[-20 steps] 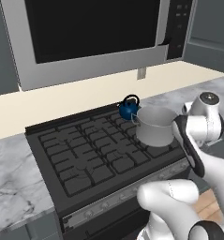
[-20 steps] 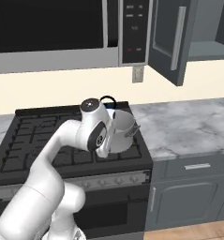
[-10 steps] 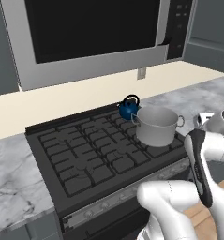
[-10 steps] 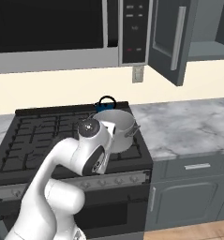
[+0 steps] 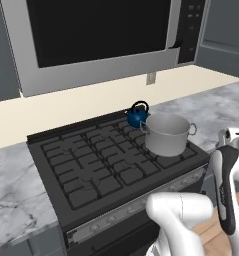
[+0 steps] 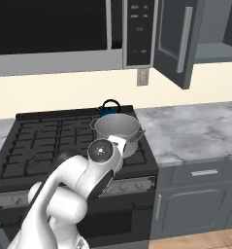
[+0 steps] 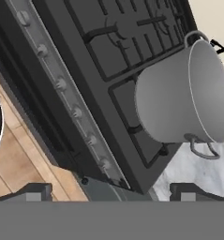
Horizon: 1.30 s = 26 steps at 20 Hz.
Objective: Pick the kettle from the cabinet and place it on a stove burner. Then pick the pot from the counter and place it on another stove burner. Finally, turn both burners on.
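My gripper [image 7: 108,190], jaws wide and empty, hangs near the stove's right front corner, the knob strip [image 7: 62,86] running leftward beside it.

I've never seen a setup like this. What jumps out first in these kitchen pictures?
Probably the big grey pot on the front right corner of the black stove, with a small blue kettle tucked just behind it. Next comes the robot's bulky white arm curling up in front of the stove. Overhead hangs a large microwave, and to its right a cabinet door stands open.
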{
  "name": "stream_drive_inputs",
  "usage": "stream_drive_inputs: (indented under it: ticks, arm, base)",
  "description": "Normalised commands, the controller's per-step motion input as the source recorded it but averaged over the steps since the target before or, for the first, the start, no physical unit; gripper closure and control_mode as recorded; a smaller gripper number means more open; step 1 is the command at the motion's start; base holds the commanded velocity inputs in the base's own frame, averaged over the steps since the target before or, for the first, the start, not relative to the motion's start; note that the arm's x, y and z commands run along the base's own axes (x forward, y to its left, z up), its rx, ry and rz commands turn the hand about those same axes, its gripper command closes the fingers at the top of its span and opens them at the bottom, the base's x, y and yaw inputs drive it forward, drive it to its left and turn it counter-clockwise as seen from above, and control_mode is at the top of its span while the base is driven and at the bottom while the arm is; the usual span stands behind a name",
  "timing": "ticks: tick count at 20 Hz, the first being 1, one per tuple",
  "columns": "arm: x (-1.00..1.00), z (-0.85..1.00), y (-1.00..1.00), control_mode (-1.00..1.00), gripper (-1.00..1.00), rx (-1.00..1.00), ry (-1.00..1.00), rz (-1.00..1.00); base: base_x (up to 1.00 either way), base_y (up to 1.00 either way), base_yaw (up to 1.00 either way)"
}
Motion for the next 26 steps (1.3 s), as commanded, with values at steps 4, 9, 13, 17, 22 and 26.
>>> stream_drive_inputs:
  ticks: [4,9,13,17,22,26]
  arm:
    - [-0.15,0.00,-0.04,-1.00,-1.00,0.14,-0.04,-0.04]
    - [-0.16,-0.01,0.00,-1.00,-1.00,0.13,-0.06,-0.06]
    - [-0.09,-0.05,0.00,-1.00,-1.00,0.13,-0.08,-0.07]
    - [-0.12,-0.08,0.00,-1.00,-1.00,0.09,-0.10,-0.05]
    - [-0.16,-0.14,0.02,-1.00,-1.00,0.03,-0.12,-0.05]
    - [-0.17,-0.12,0.04,-1.00,-1.00,0.07,-0.09,-0.04]
  base:
    - [0.00,0.00,0.00]
    - [0.00,0.00,0.00]
    - [0.00,0.00,0.00]
    - [0.00,0.00,0.00]
    - [0.00,0.00,0.00]
    - [0.00,0.00,0.00]
